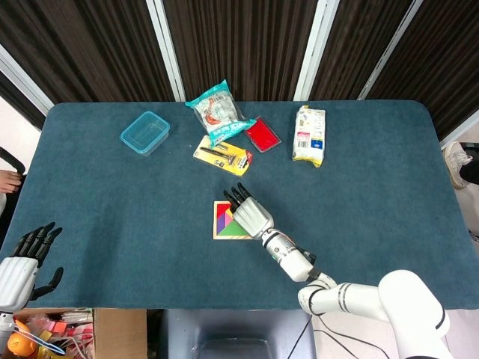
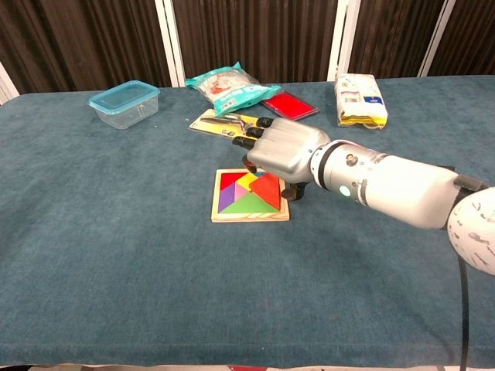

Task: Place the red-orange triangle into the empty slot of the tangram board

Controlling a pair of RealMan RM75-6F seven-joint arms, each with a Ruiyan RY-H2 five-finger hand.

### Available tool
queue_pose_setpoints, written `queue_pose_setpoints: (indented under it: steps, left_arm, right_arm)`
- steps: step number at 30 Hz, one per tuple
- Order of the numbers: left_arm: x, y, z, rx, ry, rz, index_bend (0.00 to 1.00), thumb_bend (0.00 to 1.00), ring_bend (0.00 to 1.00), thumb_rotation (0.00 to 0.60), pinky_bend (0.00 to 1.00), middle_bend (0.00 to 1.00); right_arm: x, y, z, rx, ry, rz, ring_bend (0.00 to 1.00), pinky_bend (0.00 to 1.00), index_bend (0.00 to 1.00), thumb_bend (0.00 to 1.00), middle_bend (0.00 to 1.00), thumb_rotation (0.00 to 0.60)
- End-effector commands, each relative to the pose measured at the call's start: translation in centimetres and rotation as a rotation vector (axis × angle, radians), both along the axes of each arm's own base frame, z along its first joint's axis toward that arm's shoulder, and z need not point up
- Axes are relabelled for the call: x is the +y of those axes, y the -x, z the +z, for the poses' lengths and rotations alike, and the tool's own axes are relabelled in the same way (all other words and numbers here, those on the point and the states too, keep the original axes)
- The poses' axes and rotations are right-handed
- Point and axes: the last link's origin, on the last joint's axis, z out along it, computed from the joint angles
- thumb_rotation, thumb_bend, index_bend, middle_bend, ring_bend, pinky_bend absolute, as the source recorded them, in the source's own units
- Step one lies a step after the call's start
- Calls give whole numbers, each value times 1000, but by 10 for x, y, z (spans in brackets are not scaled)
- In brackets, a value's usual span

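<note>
The wooden tangram board lies at mid-table, filled with coloured pieces. The red-orange triangle lies flat in the board's right part. My right hand hovers just over that side with its fingers stretched out to the left and its thumb down by the board's right edge. In the head view the right hand covers the right half of the board and hides the triangle. My left hand is off the table at the lower left, fingers spread, holding nothing.
At the back stand a clear blue container, a teal snack bag, a red flat packet, a yellow tool card just beyond the right hand's fingertips, and a white-yellow packet.
</note>
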Motion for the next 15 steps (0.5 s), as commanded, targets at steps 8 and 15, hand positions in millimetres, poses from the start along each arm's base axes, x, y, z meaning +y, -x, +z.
queue_pose_setpoints:
  steps: [8, 15]
  left_arm:
    - [0, 0, -1, 5, 2, 0, 0, 457, 15, 600, 104, 0]
    - [0, 0, -2, 10, 3, 2, 0, 456, 15, 600, 104, 0]
  right_arm:
    - [-5, 6, 16, -22, 9, -26, 0, 0, 372, 433, 43, 600]
    - [-7, 15, 18, 11, -8, -86, 0, 0, 388, 433, 24, 600]
